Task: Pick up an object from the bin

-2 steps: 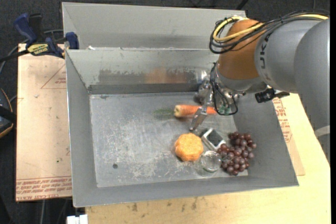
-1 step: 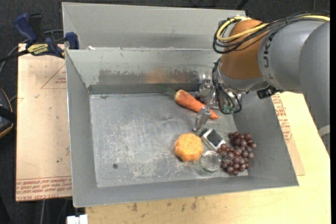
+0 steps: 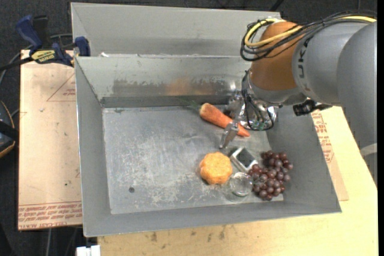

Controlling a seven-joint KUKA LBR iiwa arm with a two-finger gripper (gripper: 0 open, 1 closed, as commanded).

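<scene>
Where the back wall of the grey metal bin [image 3: 150,159] meets its scratched, dull floor, right of centre, a carrot [image 3: 212,114] is seen lying, orange, smooth and tapered; its thick end is turned to the left and its thin end runs under the gripper [image 3: 234,126]; the gripper is set low over that thin end, beneath the arm's orange wrist cover; whether the claw is wide, narrow or closed on the carrot cannot be told; just in front, a round, rough-surfaced orange bun [image 3: 215,168], a small dark square piece [image 3: 243,158], a clear rounded piece [image 3: 239,184] and a knobbly bunch of dark purple grapes [image 3: 271,174] are clustered closely.
</scene>
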